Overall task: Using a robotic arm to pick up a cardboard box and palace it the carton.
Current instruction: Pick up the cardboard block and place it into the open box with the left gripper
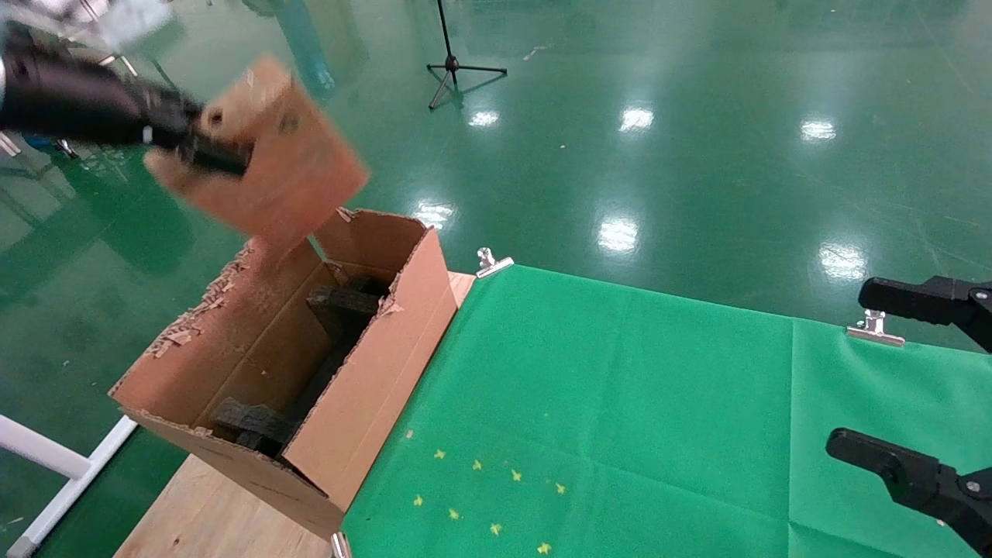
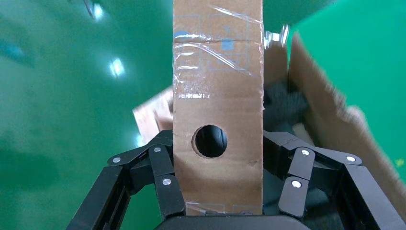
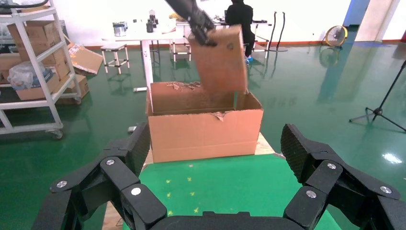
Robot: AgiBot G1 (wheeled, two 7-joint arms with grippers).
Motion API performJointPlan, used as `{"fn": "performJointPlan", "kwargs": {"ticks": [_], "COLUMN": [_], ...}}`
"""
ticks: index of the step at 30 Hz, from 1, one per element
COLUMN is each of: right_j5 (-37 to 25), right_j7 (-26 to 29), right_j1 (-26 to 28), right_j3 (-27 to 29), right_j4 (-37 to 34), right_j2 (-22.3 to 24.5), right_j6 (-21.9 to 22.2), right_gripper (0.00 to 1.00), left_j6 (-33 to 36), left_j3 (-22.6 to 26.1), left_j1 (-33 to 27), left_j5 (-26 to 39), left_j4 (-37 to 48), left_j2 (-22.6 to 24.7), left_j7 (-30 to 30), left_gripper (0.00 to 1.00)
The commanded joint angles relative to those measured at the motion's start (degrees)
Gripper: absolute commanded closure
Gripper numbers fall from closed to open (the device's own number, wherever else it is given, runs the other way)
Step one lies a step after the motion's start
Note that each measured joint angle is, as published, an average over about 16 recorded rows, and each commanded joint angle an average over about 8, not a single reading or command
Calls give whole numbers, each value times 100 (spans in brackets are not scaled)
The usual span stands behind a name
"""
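My left gripper (image 1: 217, 151) is shut on the cardboard box (image 1: 267, 159), a slim brown taped box with a round hole. It holds the box tilted in the air above the far end of the carton (image 1: 364, 364). In the left wrist view the box (image 2: 218, 91) sits between the fingers (image 2: 165, 158), with the carton's wall (image 2: 330, 124) beyond it. The carton is open, with ragged flaps and black foam (image 1: 341, 302) inside. From the right wrist view the box (image 3: 221, 60) hangs over the carton (image 3: 206, 132). My right gripper (image 1: 891, 380) stands open at the right, over the cloth.
A green cloth (image 1: 620, 403) covers the table, held by metal clips (image 1: 492, 263) (image 1: 874, 327), with small yellow marks (image 1: 488, 496) near the front. The carton rests on the bare wooden end (image 1: 217, 511). A tripod (image 1: 457, 66) stands on the floor beyond.
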Motion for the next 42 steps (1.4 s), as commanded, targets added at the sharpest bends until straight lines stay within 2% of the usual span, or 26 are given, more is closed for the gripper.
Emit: {"fn": "performJointPlan", "kwargs": {"ticks": [1,5,12,22,31,42], "right_j5": [0,0,0,0,0,0], "right_j7": [0,0,0,0,0,0], "right_j1": [0,0,0,0,0,0], "right_j3": [0,0,0,0,0,0], "right_j4": [0,0,0,0,0,0], "right_j2": [0,0,0,0,0,0], "right_j6": [0,0,0,0,0,0], "right_gripper": [0,0,0,0,0,0], "left_j6": [-55,-380,-810,-1170,-1872,-2224], "left_j3": [87,200,404,523,518,496], "left_j1": [48,205,378,517,1007,1728], "left_j5": [139,316,676,885,893,859], "left_j4": [463,1245,2274,3395,3910,4061], "left_j2": [38,298,682,939,1227,1488], "left_j7": [397,609,565,37,-495,-521], "left_gripper": [100,100,100,100,100,100]}}
